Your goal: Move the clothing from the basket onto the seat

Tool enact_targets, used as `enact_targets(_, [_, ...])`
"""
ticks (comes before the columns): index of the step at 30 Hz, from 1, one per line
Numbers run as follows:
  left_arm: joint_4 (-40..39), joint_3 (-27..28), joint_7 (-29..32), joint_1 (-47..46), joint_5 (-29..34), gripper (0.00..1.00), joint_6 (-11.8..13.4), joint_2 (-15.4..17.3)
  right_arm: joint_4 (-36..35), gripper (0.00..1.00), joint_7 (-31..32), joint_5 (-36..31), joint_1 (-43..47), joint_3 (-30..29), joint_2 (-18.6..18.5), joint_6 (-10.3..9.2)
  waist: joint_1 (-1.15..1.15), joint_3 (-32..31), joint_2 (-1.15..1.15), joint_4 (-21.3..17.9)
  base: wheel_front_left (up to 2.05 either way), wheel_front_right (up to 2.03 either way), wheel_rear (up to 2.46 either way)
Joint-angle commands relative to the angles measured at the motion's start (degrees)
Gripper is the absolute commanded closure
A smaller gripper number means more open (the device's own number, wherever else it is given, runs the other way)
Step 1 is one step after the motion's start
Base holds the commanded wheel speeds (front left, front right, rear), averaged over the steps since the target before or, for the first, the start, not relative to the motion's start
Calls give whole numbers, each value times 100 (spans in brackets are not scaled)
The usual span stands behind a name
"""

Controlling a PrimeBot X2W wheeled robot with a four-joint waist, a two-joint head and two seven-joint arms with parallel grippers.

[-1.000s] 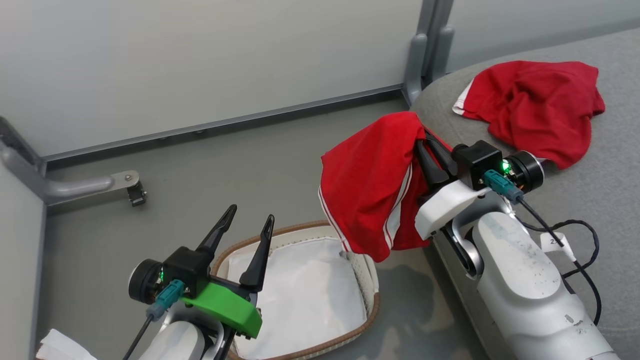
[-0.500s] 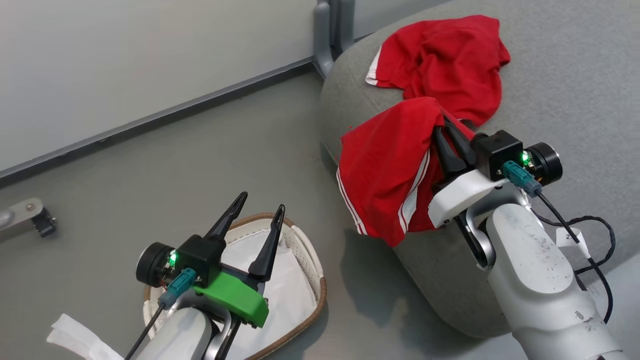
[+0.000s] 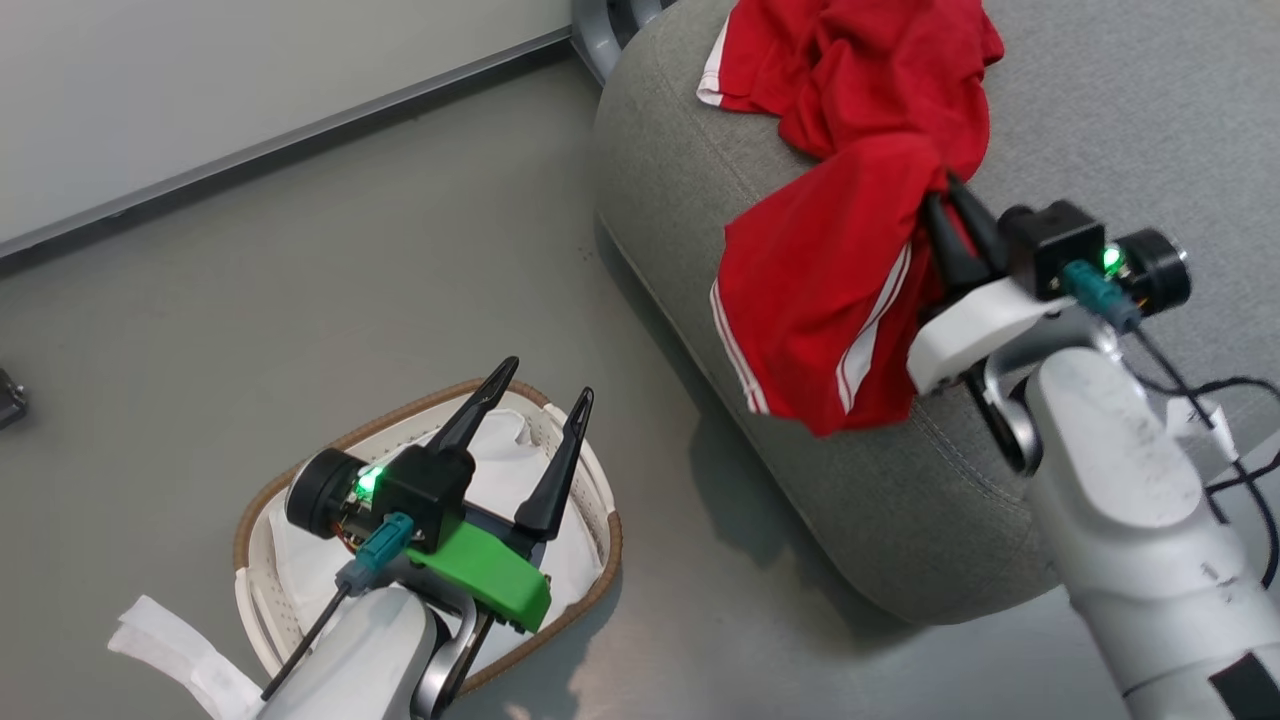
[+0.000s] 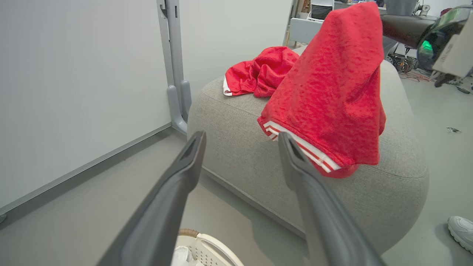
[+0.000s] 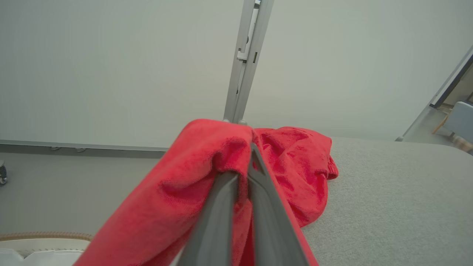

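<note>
Fingers of the right claw (image 3: 944, 190) are pressing together on a bunched fold of the striped red garment (image 3: 820, 290), which is draping down from the grip in a loose sheet with its white-striped hem hanging lowest. In the head view this garment is hanging over the rounded front edge of the seat (image 3: 690, 200), its lower part overlapping the grey cushion's side; whether the cloth is touching the upholstery there I cannot tell. Just beyond the clamped fold, the other red garment (image 3: 860, 60) is lying crumpled on top of the seat near its far corner, with a strip of white trim showing at its left edge, and the two pieces are overlapping in the head view. The left claw (image 3: 548, 380) is hovering with its fingers spread wide apart and gripping nothing, poised above the basket (image 3: 598, 485). That basket is standing on the floor (image 3: 300, 260) beside the seat, with a stretch of bare floor between them, and a white liner cloth (image 3: 497, 452) is lying rumpled inside it. A pale wall panel (image 3: 200, 80) is running along the far side of the floor. At the lower right edge of the left wrist view, a white shoe (image 4: 461, 231) is resting on the floor near the seat.
</note>
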Motion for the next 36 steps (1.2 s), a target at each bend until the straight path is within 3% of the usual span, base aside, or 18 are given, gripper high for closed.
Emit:
enact_targets(1, [-20, 3, 2, -135, 29, 0, -18, 53, 32, 100, -5, -5, -258, -57, -139, -8, 0, 180, 0, 183, 0, 0, 0])
enact_targets(13, [-223, -227, 119, -591, 325, 0, -35, 109, 837, 100, 269, -244, -2434, -831, -1734, -8, 0, 1028, 0, 1131, 0, 0, 0])
enact_targets(18, [-328, -321, 149, -767, 391, 0, -53, 67, 1109, 100, 505, -372, -2858, -1405, -2484, -8, 0, 1382, 0, 1552, 0, 0, 0])
enact_targets(21, [-400, -363, 158, -846, 422, 0, -59, 73, 1307, 100, 642, -492, -2930, -1802, -2731, -8, 0, 1586, 0, 1727, 0, 0, 0])
enact_targets(26, [-469, -379, 158, -929, 450, 0, -32, 80, 1740, 100, 732, -707, -2619, -2581, -2658, -8, 0, 1859, 0, 1886, 0, 0, 0])
enact_targets(28, [-493, -389, 155, -954, 456, 0, -18, 75, 1903, 100, 730, -1010, -2406, -2637, -2572, -8, 0, 1953, 0, 1921, 0, 0, 0])
enact_targets(36, [-525, -335, 157, -1005, 453, 0, 60, 189, 2392, 97, 260, -1218, -2061, -3119, -1833, -8, 0, 2116, 0, 1752, 0, 0, 0])
